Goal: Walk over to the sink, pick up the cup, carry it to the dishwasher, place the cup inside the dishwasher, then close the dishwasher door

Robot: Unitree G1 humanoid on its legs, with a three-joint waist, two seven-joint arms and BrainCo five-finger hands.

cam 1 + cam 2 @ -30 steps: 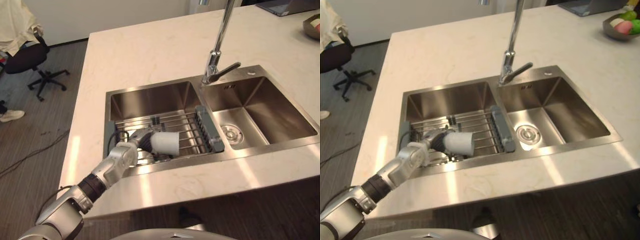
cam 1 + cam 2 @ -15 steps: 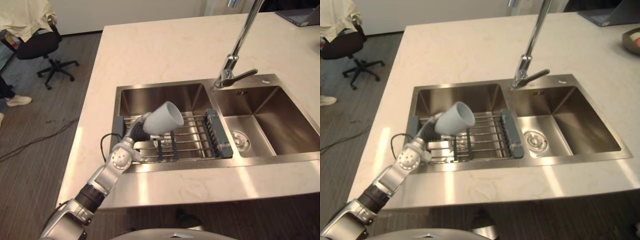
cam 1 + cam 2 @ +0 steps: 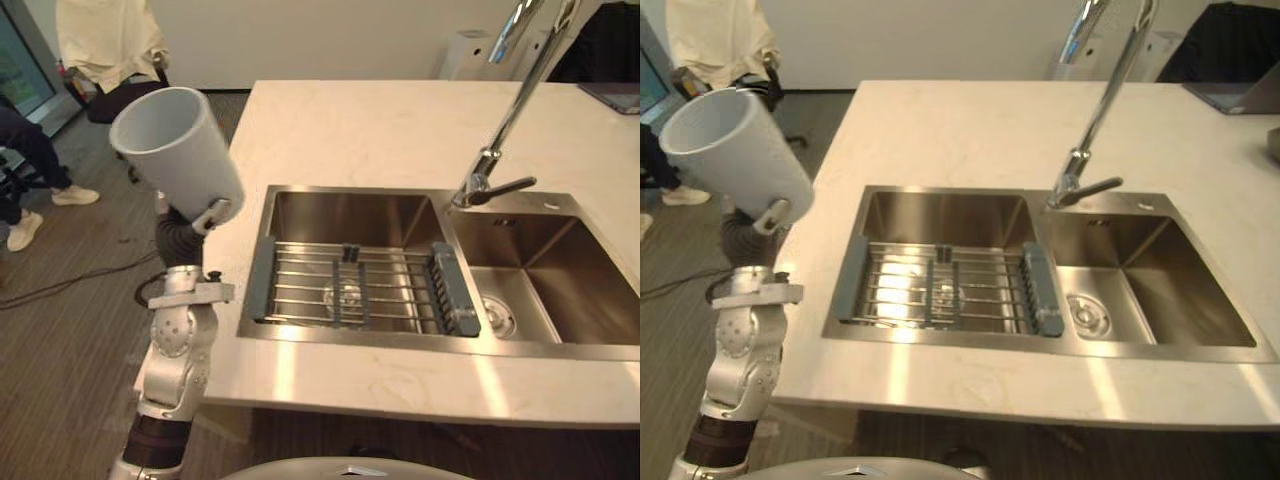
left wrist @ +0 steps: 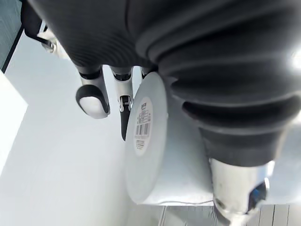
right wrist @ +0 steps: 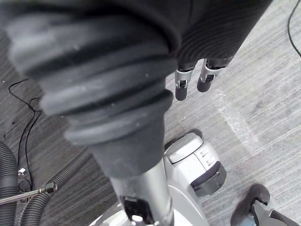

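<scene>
Grips the cup (image 3: 178, 150) in the left hand (image 3: 214, 211), fingers (image 4: 91, 96) curled round the wall close to the base, thumb on the other side. Holds it high and free of any surface, out past the left edge of the tabletop (image 3: 380, 130) and well left of the sink (image 3: 340, 215). Mouth up, tilted somewhat to the left; white and plain. Flat base turned toward the wrist, with a small label (image 4: 143, 123) stuck on it.

Below and to the right, a double steel sink set into the pale tabletop. Across the near half of the left basin, a rack (image 3: 455, 295) of thin metal bars with grey end pieces. On the far rim between the two basins, a faucet (image 3: 487, 170), tall neck rising toward the far right, lever pointing right. In the bottom of the right basin, a round drain (image 3: 497, 316).

Right hand (image 5: 181, 87) low over the striped floor (image 5: 263, 94), well apart from the cup; fingers apparently hanging loose rather than curled, though hard to be sure with little more than the tips in sight.

At the far left, on the floor beyond the tabletop, an office chair (image 3: 125, 95) draped with a pale cloth (image 3: 100, 40). Just left of it, a person's legs (image 3: 30, 140) in dark trousers, with pale shoes (image 3: 75, 195).
</scene>
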